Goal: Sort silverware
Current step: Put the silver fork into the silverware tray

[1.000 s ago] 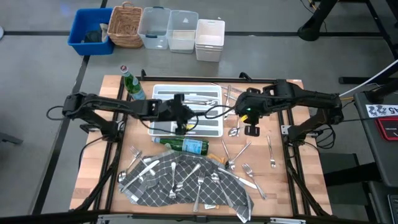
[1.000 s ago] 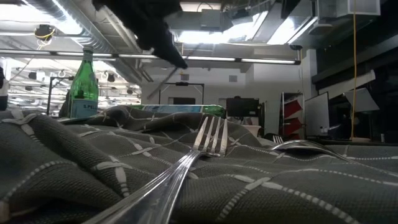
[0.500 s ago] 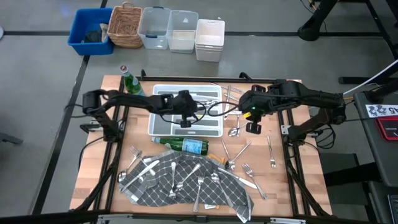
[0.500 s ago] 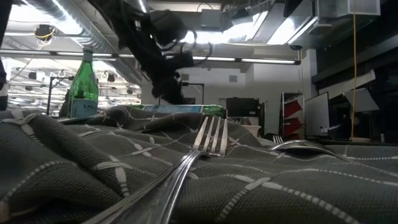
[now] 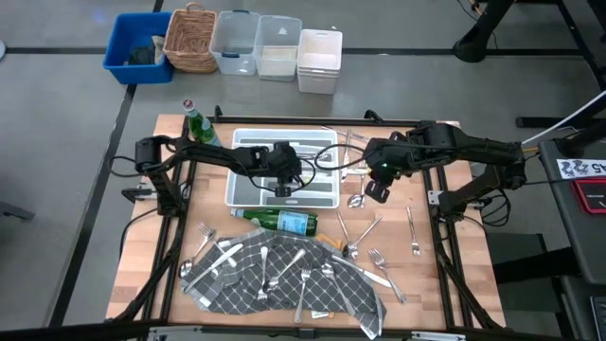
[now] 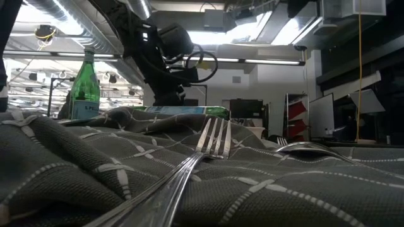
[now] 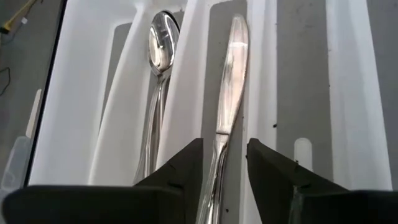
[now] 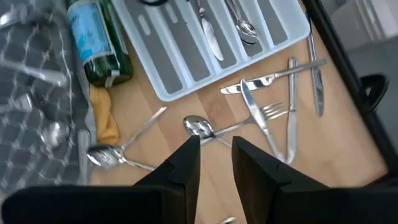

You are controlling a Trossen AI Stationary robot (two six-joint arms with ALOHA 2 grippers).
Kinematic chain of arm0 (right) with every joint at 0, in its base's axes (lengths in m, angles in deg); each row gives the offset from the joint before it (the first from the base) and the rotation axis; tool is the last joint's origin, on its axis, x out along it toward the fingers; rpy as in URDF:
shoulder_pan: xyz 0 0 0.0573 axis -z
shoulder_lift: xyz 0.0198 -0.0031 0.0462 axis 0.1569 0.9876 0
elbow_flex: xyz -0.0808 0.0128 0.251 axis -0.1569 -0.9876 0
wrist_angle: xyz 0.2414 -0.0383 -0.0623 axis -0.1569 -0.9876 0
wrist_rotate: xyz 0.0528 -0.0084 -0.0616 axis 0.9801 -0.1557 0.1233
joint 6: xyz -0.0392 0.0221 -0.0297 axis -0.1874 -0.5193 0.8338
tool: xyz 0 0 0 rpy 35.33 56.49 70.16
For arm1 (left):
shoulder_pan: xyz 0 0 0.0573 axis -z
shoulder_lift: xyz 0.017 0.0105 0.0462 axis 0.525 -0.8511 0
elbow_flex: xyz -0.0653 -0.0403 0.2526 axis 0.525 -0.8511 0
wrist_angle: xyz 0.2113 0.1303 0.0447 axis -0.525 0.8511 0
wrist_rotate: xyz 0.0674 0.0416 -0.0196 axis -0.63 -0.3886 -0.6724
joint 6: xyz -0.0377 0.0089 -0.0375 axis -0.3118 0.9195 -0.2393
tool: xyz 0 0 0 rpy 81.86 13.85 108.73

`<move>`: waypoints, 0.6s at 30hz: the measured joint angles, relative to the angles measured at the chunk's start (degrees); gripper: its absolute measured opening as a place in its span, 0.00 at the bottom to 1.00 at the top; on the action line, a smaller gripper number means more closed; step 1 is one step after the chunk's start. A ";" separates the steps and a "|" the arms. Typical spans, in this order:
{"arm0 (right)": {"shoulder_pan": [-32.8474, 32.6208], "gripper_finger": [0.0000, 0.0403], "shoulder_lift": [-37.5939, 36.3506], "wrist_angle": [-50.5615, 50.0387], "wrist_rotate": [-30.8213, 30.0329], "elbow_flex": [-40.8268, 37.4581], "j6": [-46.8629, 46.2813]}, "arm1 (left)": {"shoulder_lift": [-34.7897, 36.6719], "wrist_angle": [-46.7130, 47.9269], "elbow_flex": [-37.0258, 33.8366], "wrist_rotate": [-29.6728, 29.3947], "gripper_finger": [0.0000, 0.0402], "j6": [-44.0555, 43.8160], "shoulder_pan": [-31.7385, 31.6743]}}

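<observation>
Left wrist view shows the left pincer parted above the white compartmented plastic tray, a slim silver knife lying released in its slot beside a shiny spoon, presumably sorted by type.

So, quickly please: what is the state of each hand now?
Left hand: open over the tray, a knife lying between its fingers.
Right hand: open, holding nothing.

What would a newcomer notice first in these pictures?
Probably the white cutlery tray at the table's middle, with the left gripper over it, fingers apart above a knife beside a spoon. Next, the grey checked cloth at the near edge, strewn with forks, and a green bottle lying beside the tray.
</observation>
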 joint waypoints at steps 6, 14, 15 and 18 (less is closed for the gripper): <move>-0.06 0.23 2.07 0.35 1.68 -0.04 -9.64 | 0.29 0.23 0.38 -0.01 0.31 -5.64 0.01; -0.04 0.23 7.94 0.05 5.82 -0.04 -17.13 | 7.17 2.27 0.44 -0.01 0.31 -9.90 0.99; -0.04 0.23 8.74 0.04 6.32 -0.04 -18.05 | 8.51 2.93 0.45 0.00 0.31 -10.03 1.17; -0.04 0.23 11.34 0.00 7.57 -0.04 -20.88 | 12.71 6.63 0.46 0.01 0.31 -10.98 1.76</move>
